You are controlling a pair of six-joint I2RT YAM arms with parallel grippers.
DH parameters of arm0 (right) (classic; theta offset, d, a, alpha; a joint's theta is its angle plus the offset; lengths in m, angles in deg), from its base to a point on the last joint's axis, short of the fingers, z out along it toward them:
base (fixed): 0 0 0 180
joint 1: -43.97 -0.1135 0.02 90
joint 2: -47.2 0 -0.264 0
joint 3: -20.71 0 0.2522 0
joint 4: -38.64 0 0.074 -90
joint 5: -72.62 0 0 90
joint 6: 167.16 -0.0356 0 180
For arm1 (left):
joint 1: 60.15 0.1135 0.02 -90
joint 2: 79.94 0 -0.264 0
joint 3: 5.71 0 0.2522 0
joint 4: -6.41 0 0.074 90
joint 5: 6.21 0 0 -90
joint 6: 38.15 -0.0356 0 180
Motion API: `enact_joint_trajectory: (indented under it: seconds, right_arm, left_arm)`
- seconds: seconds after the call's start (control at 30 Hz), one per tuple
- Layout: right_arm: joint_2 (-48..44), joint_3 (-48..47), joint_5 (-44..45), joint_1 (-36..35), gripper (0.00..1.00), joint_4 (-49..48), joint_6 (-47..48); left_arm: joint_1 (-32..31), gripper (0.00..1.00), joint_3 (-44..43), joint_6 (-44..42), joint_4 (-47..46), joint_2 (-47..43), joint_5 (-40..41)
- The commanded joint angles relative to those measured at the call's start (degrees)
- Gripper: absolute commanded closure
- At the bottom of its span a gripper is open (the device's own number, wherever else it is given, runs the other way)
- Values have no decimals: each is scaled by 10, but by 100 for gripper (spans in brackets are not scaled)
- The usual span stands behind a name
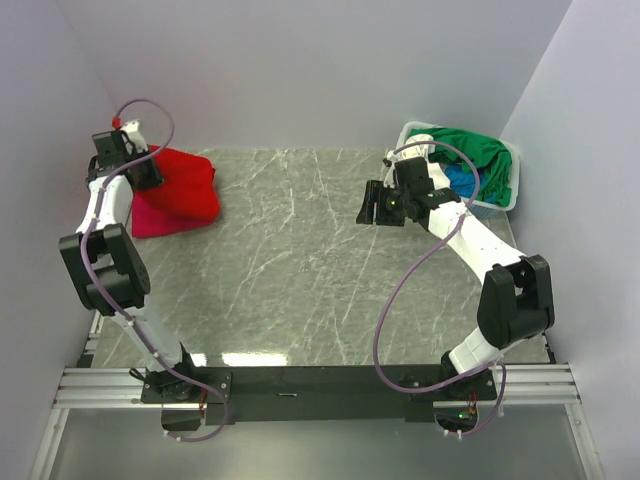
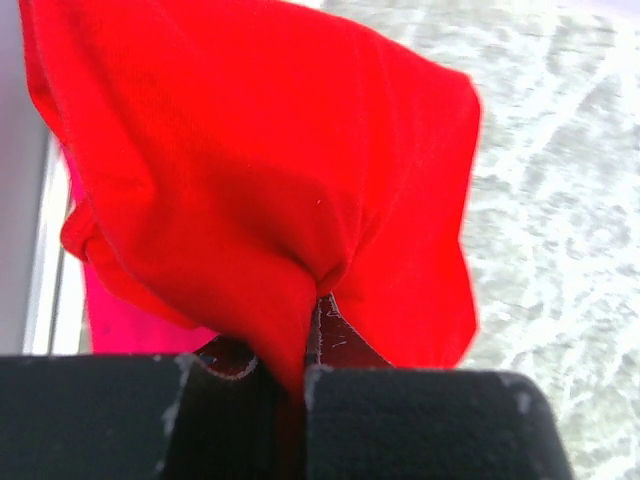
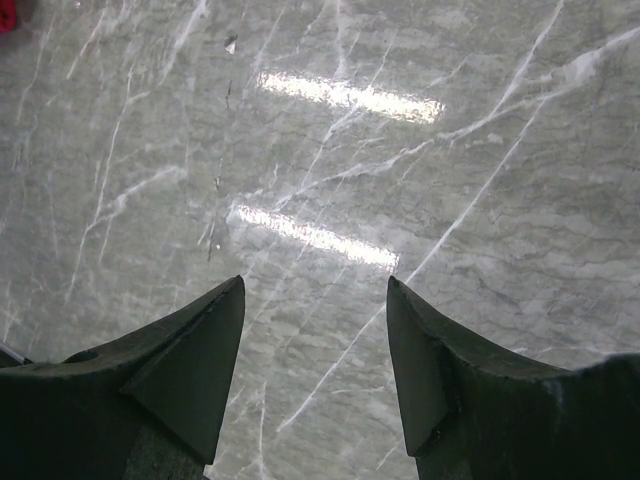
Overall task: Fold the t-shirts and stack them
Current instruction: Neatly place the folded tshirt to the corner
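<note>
In the overhead view the left gripper (image 1: pixel 133 165) sits in the upper left of the frame, its jaws closed to a narrow slit on a fold of the red shirt (image 1: pixel 185 188); the left wrist view shows the cloth pinched between the two fingers and fanning out above them; seen from overhead, the shirt hangs as a smooth sheet directly right of the gripper, with no clear long axis; just below it the pink shirt (image 1: pixel 148 222) shows as a flat strip, the red one resting partly on it; how neatly the red one is folded cannot be told; the right gripper (image 1: pixel 378 205) hangs over the bare table (image 1: pixel 300 280) right of centre, jaws spread wide and holding nothing, its wrist view showing only marble between the fingers; it is well apart from the red shirt, so the left arm is plainly the nearer one for that pile; the basket (image 1: pixel 508 196) in the upper right holds the green shirt (image 1: pixel 480 150) draped over a blue shirt (image 1: pixel 462 183), and lies near the right gripper, up and to its right, behind the wrist; my reading is that the red shirt is being laid on the pink one, and the next fetch falls to the right arm, whose fingers point toward the left of the frame, away from the basket, so it would have to turn back
</note>
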Motion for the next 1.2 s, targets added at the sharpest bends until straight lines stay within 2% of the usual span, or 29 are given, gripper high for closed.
enact_joint_trajectory:
  seconds: [0.0,0.27,0.4,0.5,0.6,0.63,0.7,0.73,0.77,0.97,1.17]
  right_arm:
    - [-22,4,-13,4,34,-21,10]
    - [-22,6,-17,4,34,-19,11]
    - [-27,10,-22,3,34,-22,11]
    - [-27,10,-22,3,34,-22,11]
    - [-28,10,-22,3,34,-20,11]
    - [-29,11,-24,3,34,-20,11]
    - [-32,13,-24,2,35,-22,11]
    - [-32,14,-26,3,35,-22,11]
    - [-33,15,-27,3,34,-23,11]
    - [-33,16,-31,2,35,-25,11]
    - [-34,19,-35,1,34,-26,11]
  left_arm:
    - [21,100,9,16,-64,2,-5]
    - [42,100,20,31,-100,71,21]
    - [42,100,-44,31,-58,120,47]
    - [40,97,-45,58,-46,129,85]
    - [35,66,-5,75,-78,114,119]
    - [32,42,-1,87,-80,108,139]
    - [26,17,3,93,-84,100,157]
    - [22,1,9,96,-86,93,157]
    - [18,1,12,99,-87,88,191]
    - [-10,1,61,122,-107,50,251]
    - [-28,1,162,177,-166,-42,334]
